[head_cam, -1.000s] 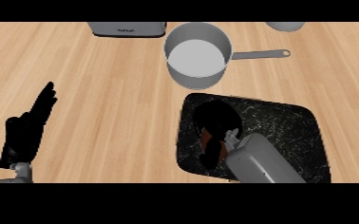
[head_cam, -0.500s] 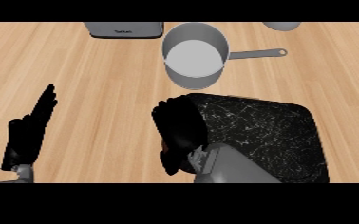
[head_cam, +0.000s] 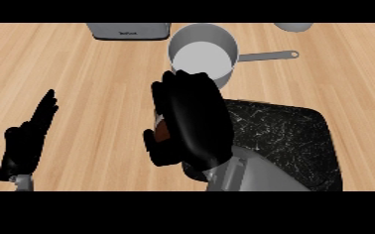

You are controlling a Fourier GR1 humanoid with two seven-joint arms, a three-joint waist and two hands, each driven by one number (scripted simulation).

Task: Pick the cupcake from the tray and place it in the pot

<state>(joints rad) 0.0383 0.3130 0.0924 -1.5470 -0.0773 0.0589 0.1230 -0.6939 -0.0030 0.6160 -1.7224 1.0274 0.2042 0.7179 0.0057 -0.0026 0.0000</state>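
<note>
My right hand [head_cam: 192, 121] hangs over the left edge of the black marbled tray [head_cam: 289, 131], just in front of the grey pot [head_cam: 204, 54]. Its fingers curl round the cupcake [head_cam: 161, 132], of which only a brown sliver shows between thumb and palm. The pot stands open with a pale bare bottom, and its long handle [head_cam: 267, 56] points right. The hand's back hides most of the cupcake and part of the tray. At the left lower edge my left hand [head_cam: 28, 141] rests open, fingers up.
A grey appliance [head_cam: 128, 30] stands at the counter's back, left of the pot. A grey bowl [head_cam: 293, 26] shows partly at the back right. Bare wooden counter [head_cam: 88, 84] lies between my two hands.
My right hand has risen off the tray and moved left and toward the pot, shut on the cupcake. The left hand has stayed still.
</note>
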